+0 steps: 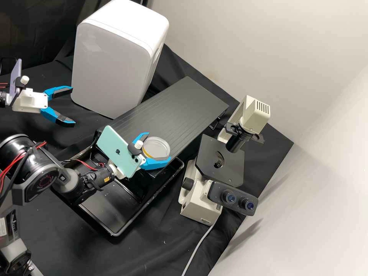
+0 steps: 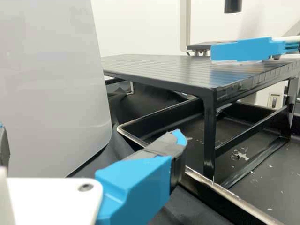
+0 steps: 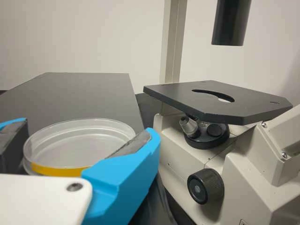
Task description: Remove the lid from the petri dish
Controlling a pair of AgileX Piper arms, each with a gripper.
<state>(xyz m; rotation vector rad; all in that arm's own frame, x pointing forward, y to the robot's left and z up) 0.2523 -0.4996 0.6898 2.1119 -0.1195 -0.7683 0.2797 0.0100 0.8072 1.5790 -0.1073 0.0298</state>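
1. One petri dish [image 1: 156, 147] sits just left of the centre of the high view, on the near end of a black ridged platform [image 1: 180, 107]. Its clear lid [image 3: 82, 136] is on, with a yellow strip on the dish's side.
2. There are two arms. The right gripper [image 1: 153, 150] has its blue fingers [image 3: 124, 171] closed against the petri dish's rim, one on each side.
3. The left gripper [image 1: 67, 106] hangs at the upper left of the high view with its fingers spread apart and holding nothing, just beside one white rounded box [image 1: 119, 53].
4. One black tray [image 1: 115, 207] lies under the platform on the bench [image 1: 161, 245].
5. One white microscope [image 1: 218, 180] with two eyepieces [image 1: 237, 201] stands right of centre, near the tray.
6. Two phones ride on the wrists, a mint-green one [image 1: 117, 151] and a purple one [image 1: 15, 76].
7. A small line of print low on the microscope's base is too small to read.
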